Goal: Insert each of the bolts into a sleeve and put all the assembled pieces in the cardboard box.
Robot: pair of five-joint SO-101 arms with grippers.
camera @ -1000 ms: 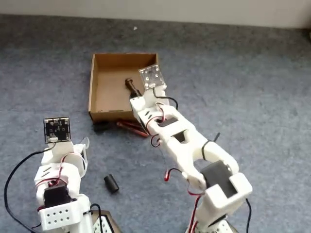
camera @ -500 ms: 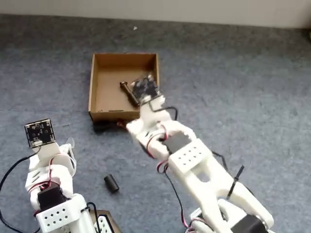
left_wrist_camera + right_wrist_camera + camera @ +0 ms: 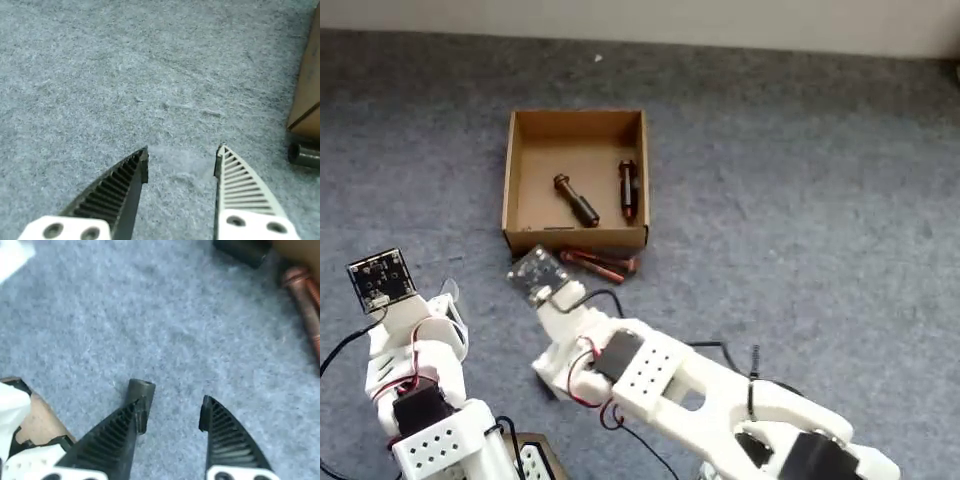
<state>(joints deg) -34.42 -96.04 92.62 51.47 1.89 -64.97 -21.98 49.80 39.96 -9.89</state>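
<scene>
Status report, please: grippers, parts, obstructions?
Left gripper open, empty, over carpet. Right gripper open, beside loose black sleeve. Two assembled pieces in cardboard box; bolts outside it. No obstruction seen.

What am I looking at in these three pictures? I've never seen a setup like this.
Two small white robot arms stand on grey carpet. One picture looks down from above; the other two come from cameras on each arm's wrist, looking past its pincer. The left pincer and right pincer are both open and hold nothing. The box holds two assembled pieces. Loose bolts lie just outside it, and a black sleeve lies beside the right pincer.
</scene>
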